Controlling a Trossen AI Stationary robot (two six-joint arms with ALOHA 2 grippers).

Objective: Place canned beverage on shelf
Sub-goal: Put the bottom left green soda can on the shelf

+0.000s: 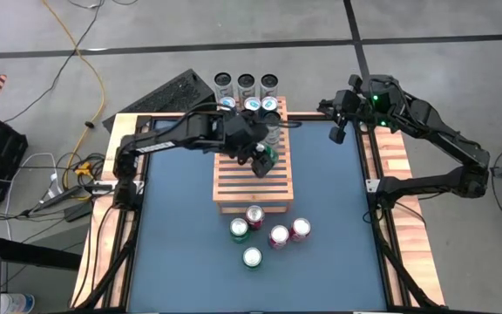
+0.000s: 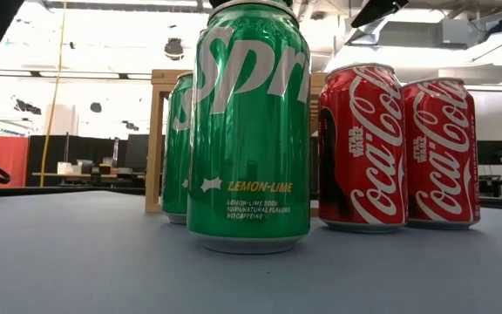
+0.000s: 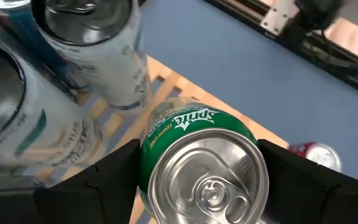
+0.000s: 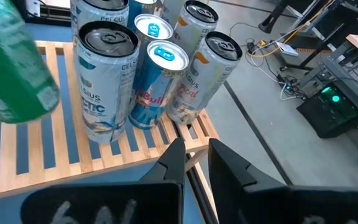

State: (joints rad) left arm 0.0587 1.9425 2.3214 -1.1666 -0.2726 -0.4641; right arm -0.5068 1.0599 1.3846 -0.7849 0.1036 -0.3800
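Nearest the low camera, a green Sprite can [image 2: 249, 131] fills the middle of that view and hides most of a second green can [image 2: 178, 148] behind it; two red cola cans [image 2: 362, 144] stand at its three o'clock. Seen from above, five loose cans [image 1: 268, 235] cluster on the blue table [image 1: 172, 253] at six o'clock of the shelf [image 1: 253, 179], with open room at three and nine o'clock.

Over the shelf, the left gripper [image 1: 262, 160] has its fingers clasped around a green Sprite can [image 3: 197, 168]; whether its base touches the slats is hidden. Tall cans [image 1: 249, 103] crowd the shelf's twelve o'clock edge, some beyond it, and their rows are hard to separate.

Off at the table's far corner, at two o'clock of the shelf, the right gripper [image 4: 194, 158] waits with fingers nearly together, holding nothing.
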